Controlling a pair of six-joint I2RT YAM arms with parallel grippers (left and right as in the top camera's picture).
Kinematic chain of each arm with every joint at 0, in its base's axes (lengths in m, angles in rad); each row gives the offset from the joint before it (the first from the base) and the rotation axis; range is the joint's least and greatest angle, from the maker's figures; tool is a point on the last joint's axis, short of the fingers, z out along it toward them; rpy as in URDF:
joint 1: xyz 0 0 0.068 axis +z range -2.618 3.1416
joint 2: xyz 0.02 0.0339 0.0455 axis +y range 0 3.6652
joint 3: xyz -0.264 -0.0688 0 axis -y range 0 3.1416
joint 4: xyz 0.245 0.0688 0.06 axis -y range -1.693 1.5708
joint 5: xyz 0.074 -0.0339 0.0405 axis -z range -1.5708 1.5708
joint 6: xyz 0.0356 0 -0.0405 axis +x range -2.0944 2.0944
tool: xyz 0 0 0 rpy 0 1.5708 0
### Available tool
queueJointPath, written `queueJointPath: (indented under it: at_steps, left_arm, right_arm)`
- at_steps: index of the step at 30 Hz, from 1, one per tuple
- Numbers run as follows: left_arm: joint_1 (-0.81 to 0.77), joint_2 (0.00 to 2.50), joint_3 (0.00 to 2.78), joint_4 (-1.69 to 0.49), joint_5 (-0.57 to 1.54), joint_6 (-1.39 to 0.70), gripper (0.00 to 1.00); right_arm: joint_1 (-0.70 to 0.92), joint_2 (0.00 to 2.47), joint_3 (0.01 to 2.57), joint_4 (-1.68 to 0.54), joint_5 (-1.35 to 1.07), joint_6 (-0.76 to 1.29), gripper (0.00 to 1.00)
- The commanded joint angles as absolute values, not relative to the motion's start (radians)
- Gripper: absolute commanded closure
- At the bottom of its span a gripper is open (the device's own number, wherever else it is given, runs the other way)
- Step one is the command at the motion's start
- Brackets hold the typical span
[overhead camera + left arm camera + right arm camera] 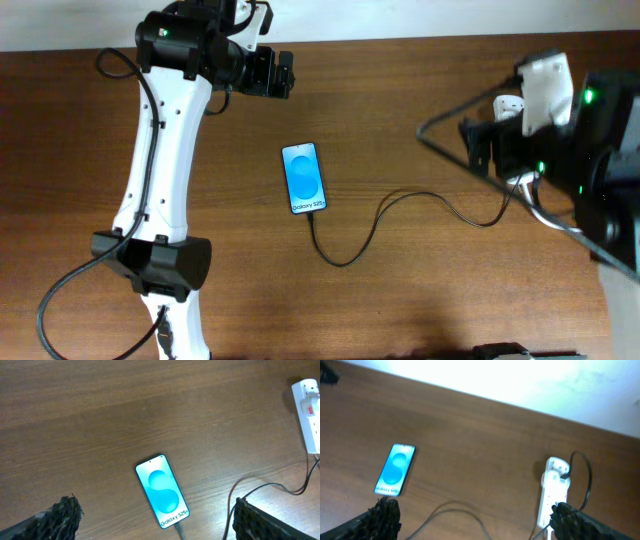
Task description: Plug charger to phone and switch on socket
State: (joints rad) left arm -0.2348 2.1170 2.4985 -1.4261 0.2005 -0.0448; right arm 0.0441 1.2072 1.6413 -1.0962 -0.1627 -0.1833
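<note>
The phone [304, 178] lies flat mid-table with its blue screen up. It also shows in the left wrist view [162, 491] and the right wrist view [395, 469]. The black charger cable [400, 196] loops from the phone's bottom edge, where its tip [178, 530] looks plugged in, over to the right. The white socket [311, 407] lies at the right. In the overhead view it is mostly hidden under my right arm, and it shows in the right wrist view [552, 492]. My left gripper [283, 73] is open, above and behind the phone. My right gripper [478, 145] is open, above the socket's left side.
The table is brown wood [420, 300]. Its far edge meets a white wall [520, 380]. The left arm's base [150, 262] stands at the front left. A thick black cord [585, 477] on my right arm curves above the table.
</note>
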Motion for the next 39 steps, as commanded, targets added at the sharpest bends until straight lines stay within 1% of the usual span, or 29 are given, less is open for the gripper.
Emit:
queueJointPath:
  at_steps: [1, 2, 4, 8, 14, 17, 21, 25, 27, 33, 39]
  left_arm:
    - [-0.235, 2.115, 2.503, -1.428, 0.193, -0.029, 0.01]
    - [-0.235, 2.115, 2.503, -1.428, 0.193, -0.029, 0.01]
    - [-0.235, 2.115, 2.503, -1.428, 0.193, -0.029, 0.01]
    - [-0.235, 2.115, 2.503, -1.428, 0.193, -0.029, 0.01]
    - [-0.235, 2.115, 2.503, -1.428, 0.193, -0.029, 0.01]
    - [-0.235, 2.115, 2.503, -1.428, 0.193, -0.029, 0.01]
    - [-0.235, 2.115, 2.503, -1.428, 0.193, -0.029, 0.01]
    - [-0.235, 2.115, 2.503, -1.428, 0.193, -0.029, 0.01]
    - [-0.235, 2.115, 2.503, -1.428, 0.193, -0.029, 0.01]
    - [-0.235, 2.115, 2.503, -1.428, 0.193, -0.029, 0.01]
    - [-0.235, 2.115, 2.503, -1.428, 0.193, -0.029, 0.01]
  right_arm:
    - [0.039, 1.003, 1.284, -0.841, -0.206, -0.187, 0.02]
    - [0.039, 0.958, 1.198, -0.771, -0.219, -0.187, 0.02]
    - [0.039, 0.824, 0.871, -0.505, -0.274, -0.187, 0.02]
    - [0.039, 0.704, 0.524, -0.159, -0.308, -0.186, 0.02]
    - [0.039, 0.543, 0.191, 0.253, -0.329, -0.187, 0.02]
    - [0.039, 0.478, 0.096, 0.351, -0.328, -0.187, 0.01]
    - [0.039, 0.385, 0.015, 0.390, -0.285, -0.187, 0.02]
    - [0.039, 0.290, 0.006, 0.343, -0.222, -0.187, 0.02]
    - [0.039, 0.245, 0.006, 0.266, -0.205, -0.187, 0.01]
    - [0.039, 0.001, 0.006, -0.057, -0.201, -0.183, 0.01]
    - [0.039, 0.004, 0.006, -0.061, -0.198, -0.183, 0.02]
